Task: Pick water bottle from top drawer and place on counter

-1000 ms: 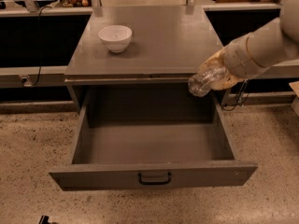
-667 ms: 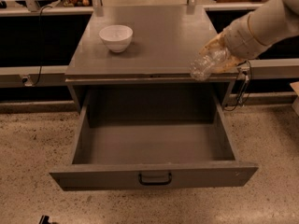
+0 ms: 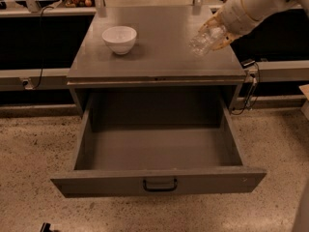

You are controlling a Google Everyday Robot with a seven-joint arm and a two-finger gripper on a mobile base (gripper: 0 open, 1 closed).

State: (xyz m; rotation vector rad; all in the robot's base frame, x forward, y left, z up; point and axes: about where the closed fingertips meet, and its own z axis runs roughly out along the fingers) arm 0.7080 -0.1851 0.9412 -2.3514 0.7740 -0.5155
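Note:
The clear ribbed water bottle (image 3: 205,39) is held tilted, its base toward the lower left, above the right part of the grey counter (image 3: 159,47). My gripper (image 3: 218,32) is shut on the water bottle, reaching in from the upper right on a white arm. The top drawer (image 3: 157,180) stands pulled fully open below the counter. Its grey inside holds nothing that I can see, and its dark pull handle (image 3: 160,184) sits at the middle of the front panel.
A white bowl (image 3: 119,38) sits on the counter's left back part. Shelves with small items run behind the cabinet. A cable (image 3: 247,98) hangs at the cabinet's right side. Speckled floor lies around the drawer.
The gripper has lifted the water bottle up and back, from above the drawer's right back corner to above the counter's right side.

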